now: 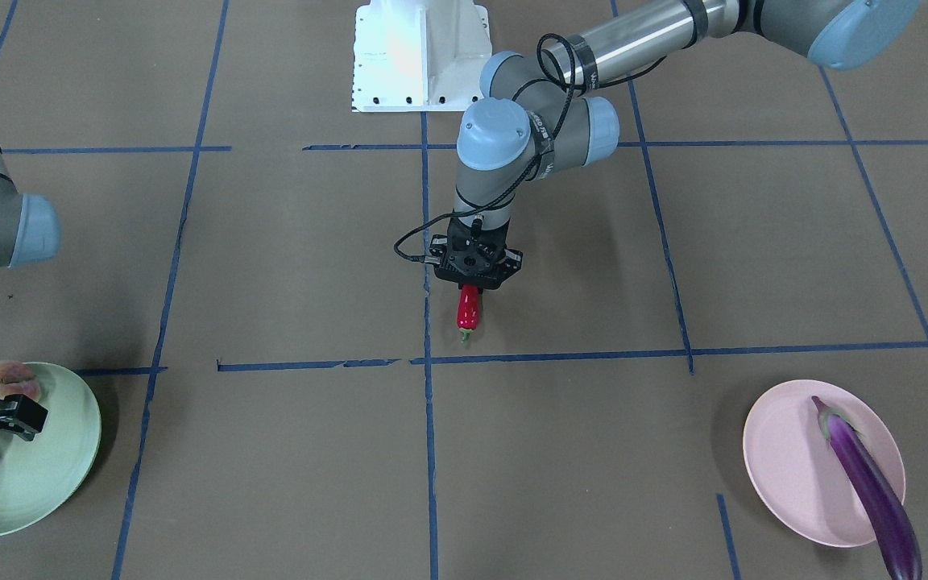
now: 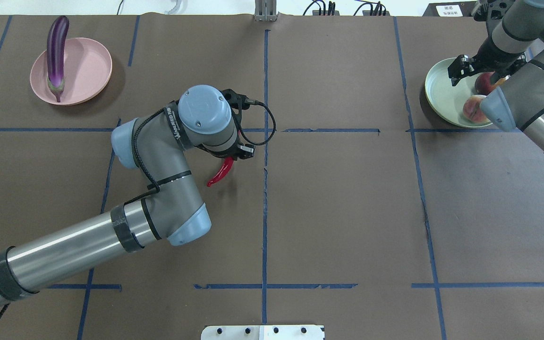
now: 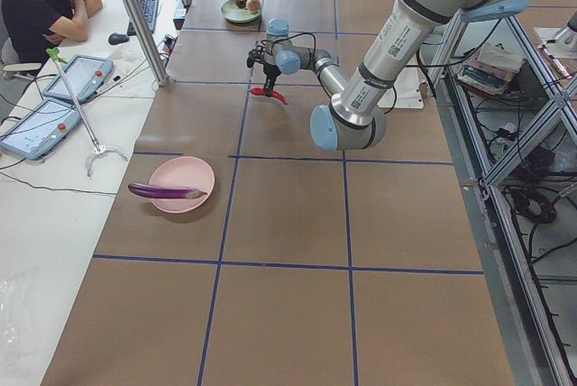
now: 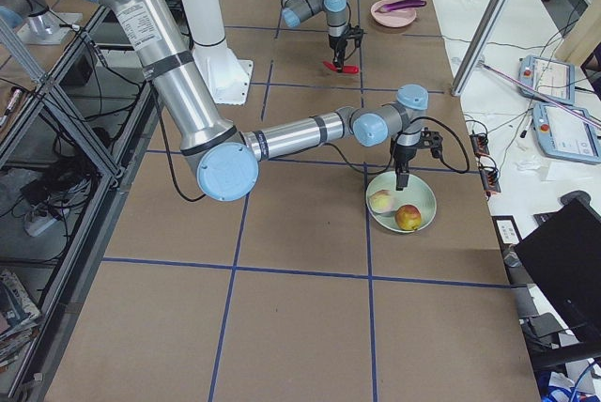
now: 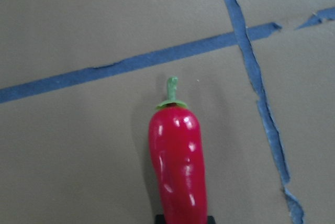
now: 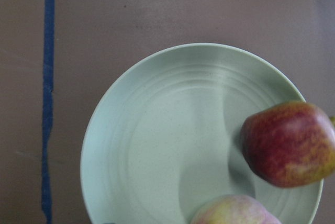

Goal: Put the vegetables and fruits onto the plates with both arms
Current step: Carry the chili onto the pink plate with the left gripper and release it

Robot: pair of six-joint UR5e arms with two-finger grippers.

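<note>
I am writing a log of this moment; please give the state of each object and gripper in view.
chili pepper: clamped in the left gripper, green stem pointing away from it.
left gripper: shut on the chili pepper.
eggplant: lying on the pink plate, thick end over the rim.
apple: resting on the green plate.
peach: resting on the green plate beside the apple.
right gripper: open, empty, over the green plate.
</note>
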